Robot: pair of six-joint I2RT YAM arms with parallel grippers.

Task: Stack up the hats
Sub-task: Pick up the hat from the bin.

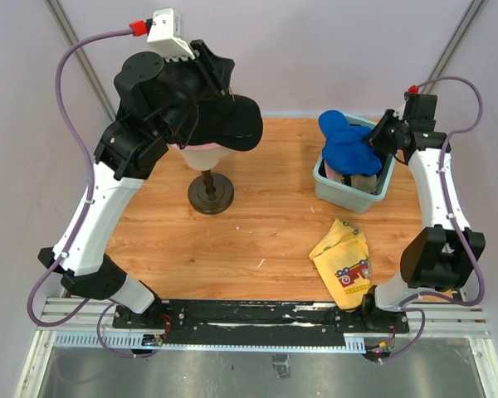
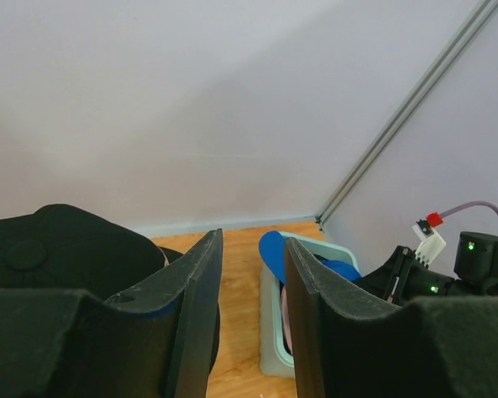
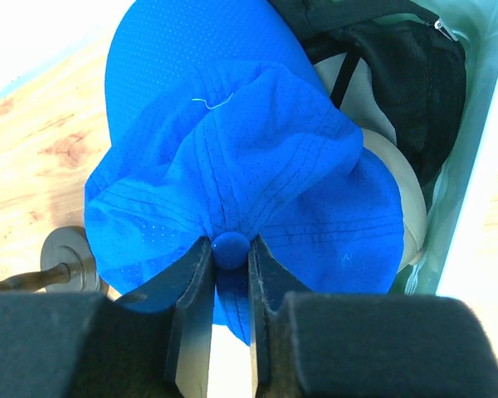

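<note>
A black cap (image 1: 232, 123) sits on the mannequin head (image 1: 202, 153); it also shows at the left of the left wrist view (image 2: 58, 249). My left gripper (image 1: 218, 70) (image 2: 251, 242) hovers just above and behind it, partly open and empty. My right gripper (image 1: 380, 137) (image 3: 230, 249) is shut on the crown button of a bright blue cap (image 1: 345, 145) (image 3: 249, 149) and holds it over the teal bin (image 1: 336, 192). In the bin lie another black cap (image 3: 402, 83) and a tan cap (image 3: 415, 207). No pink cap can be made out clearly.
The mannequin's dark stand (image 1: 211, 196) is at the table's left centre. A yellow cloth with red print (image 1: 344, 262) lies near the front right. The bin's wall (image 3: 481, 124) is close to the right of the blue cap. Walls close in the back.
</note>
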